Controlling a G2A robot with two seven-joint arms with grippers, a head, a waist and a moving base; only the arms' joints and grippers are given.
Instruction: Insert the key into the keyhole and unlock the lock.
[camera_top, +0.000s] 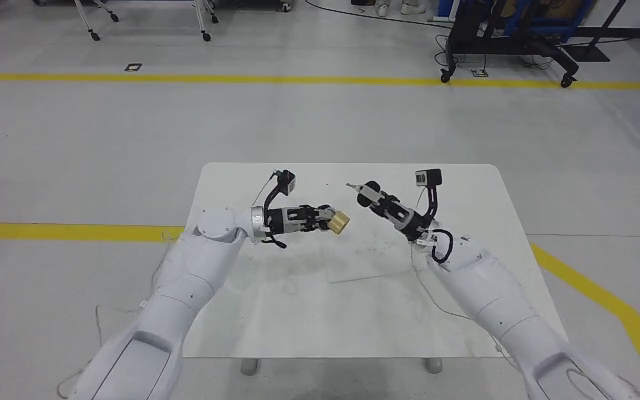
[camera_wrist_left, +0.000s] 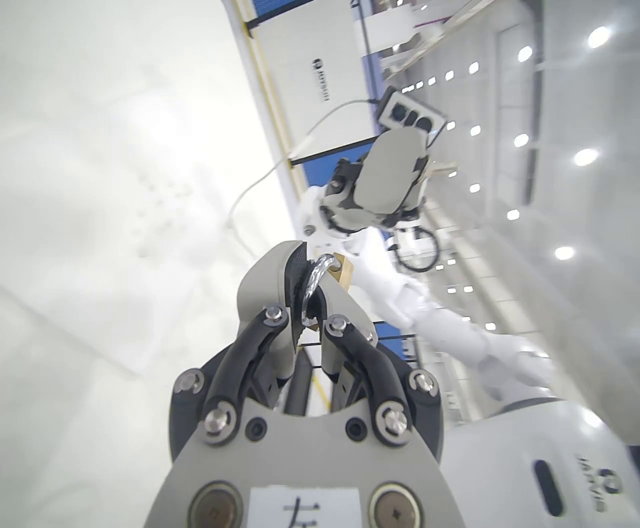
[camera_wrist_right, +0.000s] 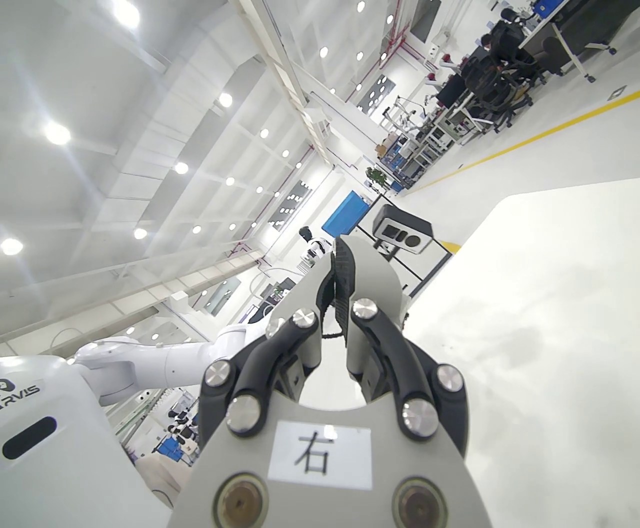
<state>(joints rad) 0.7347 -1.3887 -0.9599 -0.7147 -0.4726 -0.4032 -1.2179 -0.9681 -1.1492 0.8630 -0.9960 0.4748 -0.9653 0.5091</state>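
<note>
A brass padlock (camera_top: 341, 222) is held above the middle of the white table (camera_top: 450, 310) by my left gripper (camera_top: 326, 218). In the left wrist view that gripper (camera_wrist_left: 318, 265) is shut on the lock's silver shackle (camera_wrist_left: 320, 272), and the brass body (camera_wrist_left: 345, 272) sticks out past the fingertips. My right gripper (camera_top: 367, 192) hangs a short way to the lock's right and farther back, shut on a small key (camera_top: 351, 186) whose tip points left, apart from the lock. The right wrist view has its pads (camera_wrist_right: 345, 270) pressed together on a thin dark piece.
The tabletop under both arms is bare and white, with faint smudges. Its far edge lies just behind the grippers. Beyond it are grey floor with yellow lines (camera_top: 300, 77) and a dark wheeled cart (camera_top: 510, 45) at the back right.
</note>
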